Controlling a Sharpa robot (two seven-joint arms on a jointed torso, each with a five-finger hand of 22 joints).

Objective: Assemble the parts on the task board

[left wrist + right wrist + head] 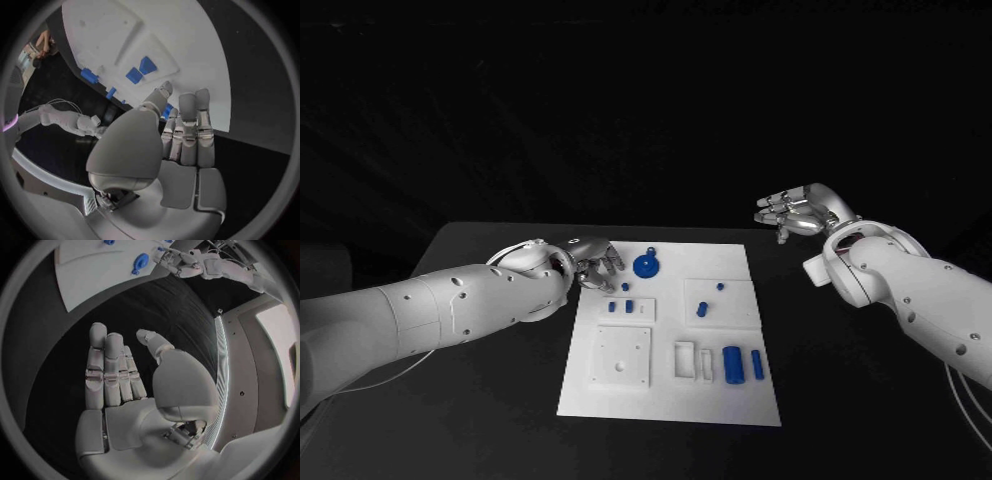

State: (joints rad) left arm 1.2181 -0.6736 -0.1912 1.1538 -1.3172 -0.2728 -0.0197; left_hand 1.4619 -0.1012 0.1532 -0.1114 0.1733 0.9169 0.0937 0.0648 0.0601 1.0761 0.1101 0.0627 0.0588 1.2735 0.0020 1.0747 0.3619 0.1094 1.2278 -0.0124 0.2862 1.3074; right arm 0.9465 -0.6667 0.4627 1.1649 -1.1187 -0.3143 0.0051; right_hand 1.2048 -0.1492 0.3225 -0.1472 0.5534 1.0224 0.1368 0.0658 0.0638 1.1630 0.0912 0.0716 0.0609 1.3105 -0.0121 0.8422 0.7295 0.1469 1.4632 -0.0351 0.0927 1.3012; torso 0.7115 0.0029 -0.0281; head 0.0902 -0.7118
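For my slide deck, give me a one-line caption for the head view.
Left hand hovers open at the white task board edge near a round blue part; right hand waits open off-board.

Left hand [593, 262] is covering task board [733, 400] edge beside round blue part [648, 265]; you are not seeing what lies under its fingers. In left wrist view, fingers [187, 127] are hiding one blue part [167, 109] almost wholly; contact with it is staying unreadable. Small blue parts [627, 306] near round blue part are looking too small for you to tell shape. In right wrist view, task board [87, 275] is running off circle's rim.
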